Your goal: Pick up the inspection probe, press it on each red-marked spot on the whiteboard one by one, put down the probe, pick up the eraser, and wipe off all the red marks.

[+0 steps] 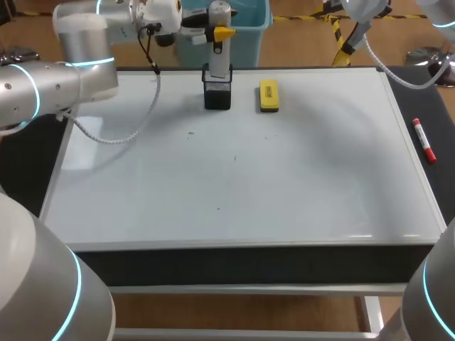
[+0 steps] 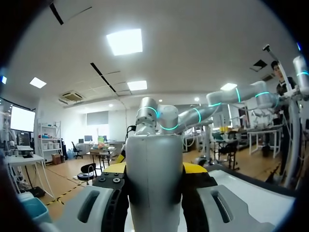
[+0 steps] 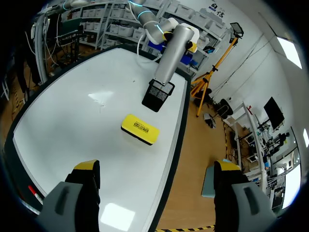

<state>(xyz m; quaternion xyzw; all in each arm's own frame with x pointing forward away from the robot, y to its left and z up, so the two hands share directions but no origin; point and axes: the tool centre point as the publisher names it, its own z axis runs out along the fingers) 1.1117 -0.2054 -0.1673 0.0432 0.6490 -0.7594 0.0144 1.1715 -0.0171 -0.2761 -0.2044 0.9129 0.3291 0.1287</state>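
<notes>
A grey cylindrical inspection probe (image 1: 220, 57) stands upright in a black block-shaped holder (image 1: 217, 94) at the far edge of a flat white whiteboard (image 1: 284, 185). The left gripper (image 1: 220, 32) is closed on the probe's upper shaft, with a yellow tip pressed to each side. The right gripper (image 3: 155, 169) hangs wide open and empty near the board's far right corner. A yellow rectangular eraser (image 1: 269, 95) lies just beside the holder. The probe likely travels best straight along the holder's axis, kept vertical, so the block is not dragged or tipped. The probe's tip is hidden inside the holder. No red marks can be made out, only a few tiny dark specks
</notes>
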